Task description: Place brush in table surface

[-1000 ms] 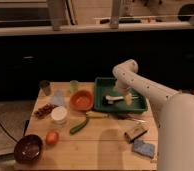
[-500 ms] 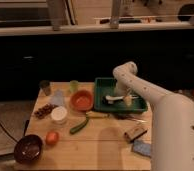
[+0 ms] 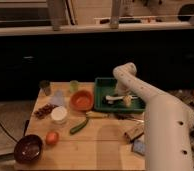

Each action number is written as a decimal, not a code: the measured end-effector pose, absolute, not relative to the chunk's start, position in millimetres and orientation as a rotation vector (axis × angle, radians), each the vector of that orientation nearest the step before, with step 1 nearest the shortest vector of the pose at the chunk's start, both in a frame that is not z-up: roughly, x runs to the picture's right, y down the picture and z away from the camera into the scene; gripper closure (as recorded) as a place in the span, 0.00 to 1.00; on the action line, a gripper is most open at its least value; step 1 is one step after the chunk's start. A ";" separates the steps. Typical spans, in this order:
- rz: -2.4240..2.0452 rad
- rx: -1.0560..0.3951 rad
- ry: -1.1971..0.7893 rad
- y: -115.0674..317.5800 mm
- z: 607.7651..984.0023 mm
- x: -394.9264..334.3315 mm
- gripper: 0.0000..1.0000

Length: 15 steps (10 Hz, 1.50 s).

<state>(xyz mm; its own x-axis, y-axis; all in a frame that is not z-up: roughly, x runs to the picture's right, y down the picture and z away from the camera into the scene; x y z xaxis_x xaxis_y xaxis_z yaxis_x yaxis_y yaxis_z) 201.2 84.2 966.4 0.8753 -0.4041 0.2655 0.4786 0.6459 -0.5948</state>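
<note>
The brush (image 3: 114,98), with a white handle and a dark head at its left end, lies inside the green tray (image 3: 103,83) at the back right of the wooden table surface (image 3: 100,147). My arm reaches from the lower right, bends at the back and comes down into the tray. My gripper (image 3: 125,100) is at the middle of the brush handle, right at it or touching it. The handle's right tip shows to the right of the gripper.
An orange bowl (image 3: 81,100) stands left of the tray. Cups (image 3: 74,86) stand at the back left. A white container (image 3: 58,115), a cucumber (image 3: 79,125), an orange fruit (image 3: 52,137) and a dark bowl (image 3: 28,149) sit front left. A brown block (image 3: 134,132) and a blue sponge (image 3: 138,146) lie near my arm.
The near part of my arm has shifted slightly to the left. The gripper stays in the tray at the brush handle, and the brush has not moved.
</note>
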 end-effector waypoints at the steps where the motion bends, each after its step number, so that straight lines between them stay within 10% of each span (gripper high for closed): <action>1: -0.501 -0.709 -0.116 84.1 967.4 201.3 0.51; 6: -0.501 -0.712 -0.114 81.8 964.0 204.4 0.98; 15: -0.467 -0.587 -0.174 36.0 910.5 221.1 1.00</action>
